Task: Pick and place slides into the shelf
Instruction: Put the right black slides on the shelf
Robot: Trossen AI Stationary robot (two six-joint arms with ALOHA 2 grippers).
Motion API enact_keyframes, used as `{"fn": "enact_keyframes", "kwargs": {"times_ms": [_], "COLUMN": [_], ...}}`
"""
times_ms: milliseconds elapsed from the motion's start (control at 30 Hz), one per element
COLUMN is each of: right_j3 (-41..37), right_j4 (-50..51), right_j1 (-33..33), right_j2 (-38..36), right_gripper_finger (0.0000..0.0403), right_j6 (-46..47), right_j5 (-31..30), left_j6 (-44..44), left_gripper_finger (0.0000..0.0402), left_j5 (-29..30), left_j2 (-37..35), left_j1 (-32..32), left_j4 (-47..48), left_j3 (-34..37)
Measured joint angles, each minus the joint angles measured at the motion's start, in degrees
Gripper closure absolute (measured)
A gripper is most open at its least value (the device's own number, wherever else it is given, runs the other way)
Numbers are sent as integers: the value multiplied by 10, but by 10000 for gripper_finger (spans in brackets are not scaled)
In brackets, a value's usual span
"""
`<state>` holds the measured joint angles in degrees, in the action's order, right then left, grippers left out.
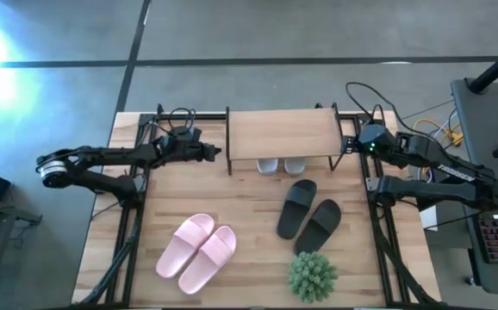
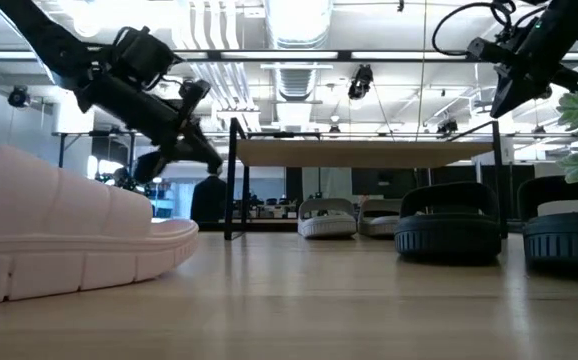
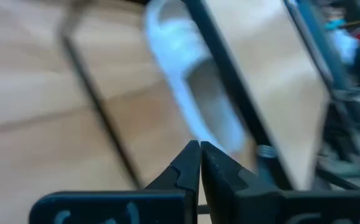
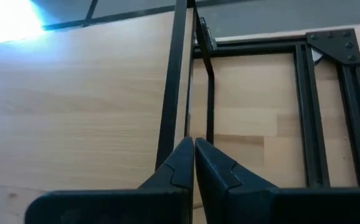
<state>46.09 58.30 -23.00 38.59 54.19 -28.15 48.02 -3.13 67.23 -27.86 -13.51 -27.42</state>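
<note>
**Waiting on two more pairs to go under the rack**

Looking at the light grey-white slide sandals (image 1: 281, 165) first: that pair is already tucked under the low shelf with the pale plank top and thin black frame (image 1: 281, 133), heels poking out toward the front. The black slide sandals (image 1: 309, 218) sit on the wooden bench (image 1: 249, 275) just in front of the shelf's right half, long axis angled toward it. The pale pink slide sandals (image 1: 196, 252) lie farther forward on the left, angled the same way.

Left gripper (image 1: 218, 152) hangs at the shelf's left end, closed on nothing. Right gripper (image 1: 346, 145) is at the right end, also closed and empty. I'd guess right arm for black, left for pink. Small green plant (image 1: 311, 275) sits just in front of the black pair, so watch that.
</note>
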Motion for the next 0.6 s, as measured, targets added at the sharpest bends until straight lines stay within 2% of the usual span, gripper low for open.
{"fn": "enact_keyframes", "kwargs": {"times_ms": [133,233,333,467,533,600], "right_j3": [3,8,11,11,11,11], "right_j4": [1,-5,-28,-80,-70,-40], "right_j1": [2,13,28,51,67,89], "right_j2": [-19,-31,-35,-32,-30,-30], "right_gripper_finger": [394,394,394,394,394,394], "right_j6": [-41,-115,-193,-202,-176,-142], "right_j5": [5,50,167,348,389,392], "left_j6": [-40,-76,-112,-124,-122,-101], "left_gripper_finger": [402,402,402,402,402,402], "left_j5": [79,97,93,87,80,58], "left_j2": [-70,-132,-189,-249,-266,-275], "left_j1": [0,2,10,21,27,32], "left_j4": [99,130,125,126,127,127], "left_j3": [0,0,0,0,0,0]}}
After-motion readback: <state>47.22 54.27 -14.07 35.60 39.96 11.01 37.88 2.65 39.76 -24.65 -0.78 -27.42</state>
